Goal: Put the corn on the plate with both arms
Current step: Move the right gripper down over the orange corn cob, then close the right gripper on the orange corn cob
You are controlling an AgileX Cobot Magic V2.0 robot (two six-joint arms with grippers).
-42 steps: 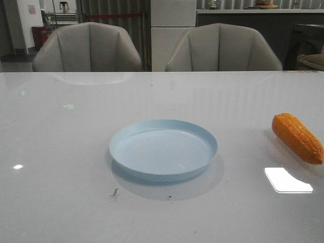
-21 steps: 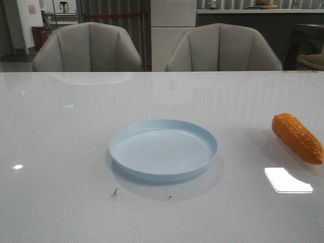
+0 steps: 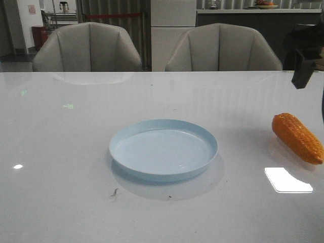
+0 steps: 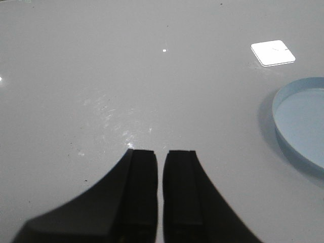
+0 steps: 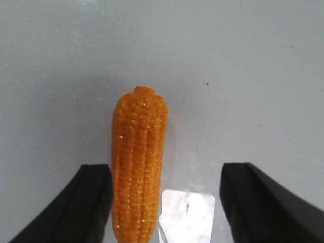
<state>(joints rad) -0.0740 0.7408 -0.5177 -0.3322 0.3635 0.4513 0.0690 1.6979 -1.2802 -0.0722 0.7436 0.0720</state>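
Observation:
The orange-yellow corn (image 3: 297, 137) lies on the white table at the far right, its tapered end toward the front. The pale blue plate (image 3: 163, 150) sits empty at the table's middle. A dark part of my right arm (image 3: 305, 59) shows above and behind the corn. In the right wrist view my right gripper (image 5: 166, 169) is open above the table, with the corn (image 5: 139, 167) between its fingers, close beside one of them. My left gripper (image 4: 160, 152) is slightly open and empty over bare table, with the plate's rim (image 4: 283, 131) off to one side. It is out of the front view.
Two grey chairs (image 3: 87, 48) (image 3: 223, 49) stand behind the table's far edge. A bright square light reflection (image 3: 287, 180) lies on the table just in front of the corn, and shows in the right wrist view (image 5: 187, 217).
A dark part of my right arm has come into the front view at the upper right. The corn and the plate have not moved.

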